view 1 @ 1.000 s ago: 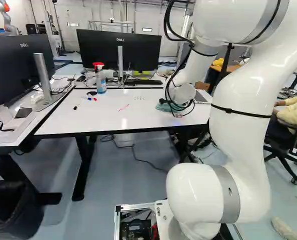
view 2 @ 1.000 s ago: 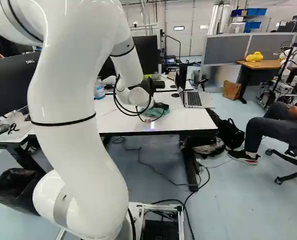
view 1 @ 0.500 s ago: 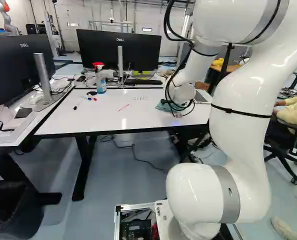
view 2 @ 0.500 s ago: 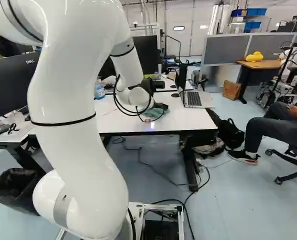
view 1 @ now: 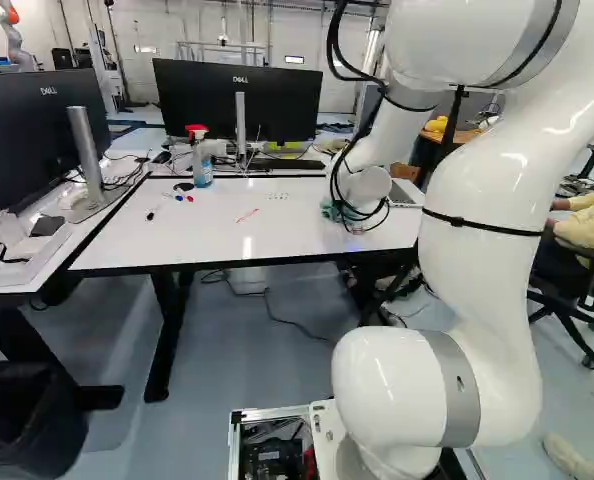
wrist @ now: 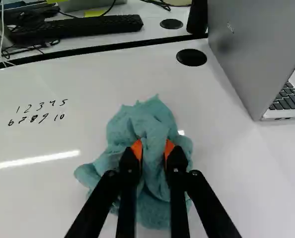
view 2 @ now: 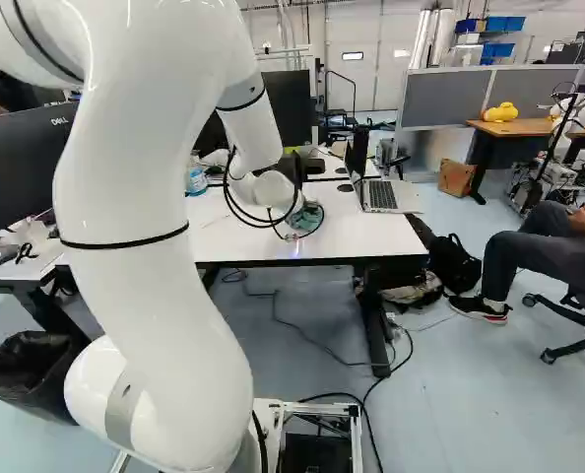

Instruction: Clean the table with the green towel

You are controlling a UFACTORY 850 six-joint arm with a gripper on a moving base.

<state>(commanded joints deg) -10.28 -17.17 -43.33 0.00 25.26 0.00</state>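
- Your black two-fingered pincer (wrist: 152,148) pinches the bunched green cloth towel (wrist: 152,124).
- From the pincer, black handwritten numerals (wrist: 34,118) lie toward ten o'clock on the white tabletop (wrist: 242,173).

Bright light here, a white streak of glare (wrist: 33,160) slicing across the surface (wrist: 33,198), soft highlights gleaming on the arm (view 1: 487,200)!

So there were two big monitors (view 1: 282,105) on the near desks, one black keyboard (wrist: 88,26), one laptop (view 2: 383,192), one spray bottle (view 1: 202,168), just one towel (wrist: 157,123), two round black discs (wrist: 191,57) near the laptop and ten handwritten numbers (wrist: 40,106). Oh, and one bin (view 1: 27,425) lol. The markers (view 1: 189,198) were too tiny to count for sure.
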